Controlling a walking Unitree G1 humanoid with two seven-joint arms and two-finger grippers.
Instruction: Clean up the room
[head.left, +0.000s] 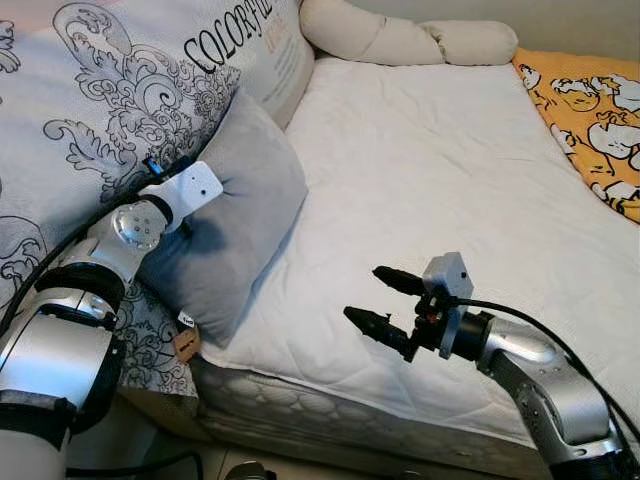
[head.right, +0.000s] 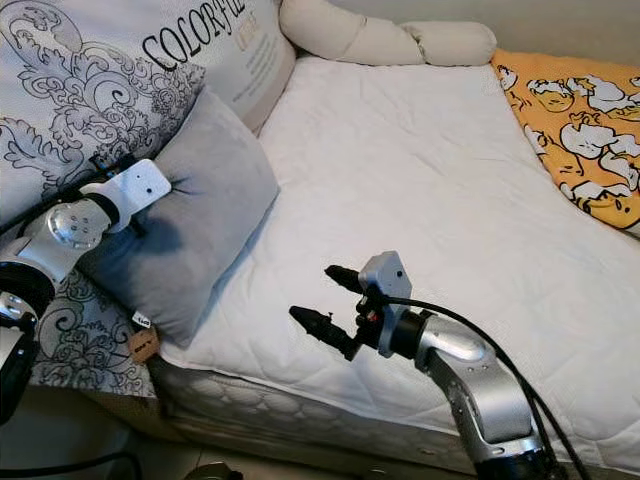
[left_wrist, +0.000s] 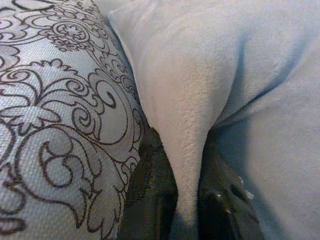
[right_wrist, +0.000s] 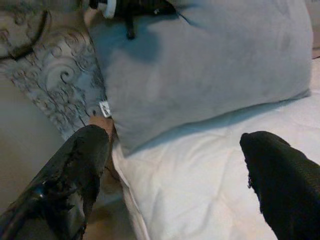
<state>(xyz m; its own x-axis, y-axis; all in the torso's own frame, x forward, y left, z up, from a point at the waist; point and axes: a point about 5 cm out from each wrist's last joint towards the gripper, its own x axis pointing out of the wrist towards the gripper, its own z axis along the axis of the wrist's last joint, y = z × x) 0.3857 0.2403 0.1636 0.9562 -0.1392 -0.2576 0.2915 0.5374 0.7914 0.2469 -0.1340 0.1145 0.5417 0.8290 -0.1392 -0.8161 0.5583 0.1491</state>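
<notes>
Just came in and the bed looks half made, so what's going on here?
The robot is tidying the bed. Its left gripper has pinched a fold of the grey pillow, which leans against the big patterned cushion at the edge of the white mattress. The right gripper hovers open over the mattress's near edge, holding nothing.

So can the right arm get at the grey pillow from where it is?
Probably yes. The right gripper hangs open over bare mattress, nothing between it and the grey pillow, which the left gripper already pinches.
</notes>
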